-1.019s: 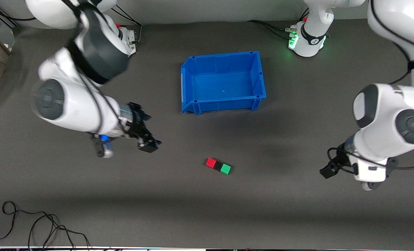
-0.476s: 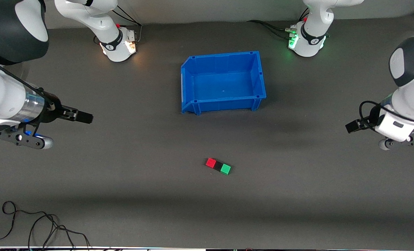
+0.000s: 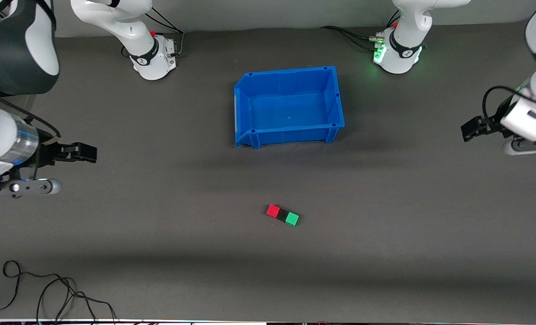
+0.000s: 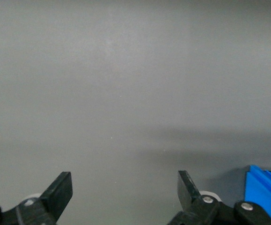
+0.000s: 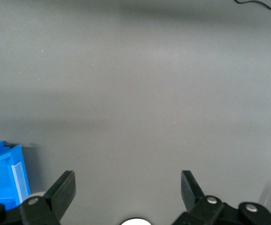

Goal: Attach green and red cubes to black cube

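Three small cubes lie in a row on the dark table, touching: a red cube (image 3: pixel 273 210), the black cube (image 3: pixel 281 215) in the middle, and a green cube (image 3: pixel 291 219). They sit nearer the front camera than the blue bin. My right gripper (image 3: pixel 83 152) hangs open and empty over the table at the right arm's end, well away from the cubes. My left gripper (image 3: pixel 471 128) hangs open and empty over the left arm's end. In the left wrist view the gripper (image 4: pixel 124 187) shows only bare table between its fingers; in the right wrist view the gripper (image 5: pixel 128 187) shows the same.
An empty blue bin (image 3: pixel 289 135) stands mid-table, between the two bases; its corner shows in the left wrist view (image 4: pixel 266 190) and the right wrist view (image 5: pixel 6 171). A black cable (image 3: pixel 46 293) lies coiled by the table's front edge at the right arm's end.
Both arms have pulled away from the middle toward their own ends of the table, and the left gripper has risen in the view. The three cubes have not moved.
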Controlling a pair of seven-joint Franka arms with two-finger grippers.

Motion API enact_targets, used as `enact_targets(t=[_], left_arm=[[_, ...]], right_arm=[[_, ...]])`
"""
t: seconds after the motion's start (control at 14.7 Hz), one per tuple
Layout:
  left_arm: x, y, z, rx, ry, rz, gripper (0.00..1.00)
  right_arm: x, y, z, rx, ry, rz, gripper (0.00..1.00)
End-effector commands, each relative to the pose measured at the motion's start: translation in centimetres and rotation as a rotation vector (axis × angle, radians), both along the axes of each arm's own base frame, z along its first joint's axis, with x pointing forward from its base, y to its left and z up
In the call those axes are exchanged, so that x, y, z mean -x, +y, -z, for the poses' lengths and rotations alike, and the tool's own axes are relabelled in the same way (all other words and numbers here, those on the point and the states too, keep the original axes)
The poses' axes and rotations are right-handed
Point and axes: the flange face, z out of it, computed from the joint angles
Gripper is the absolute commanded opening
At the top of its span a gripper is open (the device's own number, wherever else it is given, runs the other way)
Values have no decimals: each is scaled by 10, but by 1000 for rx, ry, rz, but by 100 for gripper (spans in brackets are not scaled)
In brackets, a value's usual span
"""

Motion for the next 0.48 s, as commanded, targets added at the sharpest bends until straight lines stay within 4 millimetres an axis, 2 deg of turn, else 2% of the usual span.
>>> enact_targets(t=[0.0, 0.2, 0.41], left_arm=[[-24, -8, -27, 27, -7, 42, 100], [-38, -4, -48, 28, -27, 37, 100], [-37, 0, -45, 27, 14, 75, 100]], right_arm=[[8, -4, -7, -23, -10, -20, 100], [8, -1, -7, -24, -14, -25, 100], [9, -5, -7, -21, -10, -20, 100]])
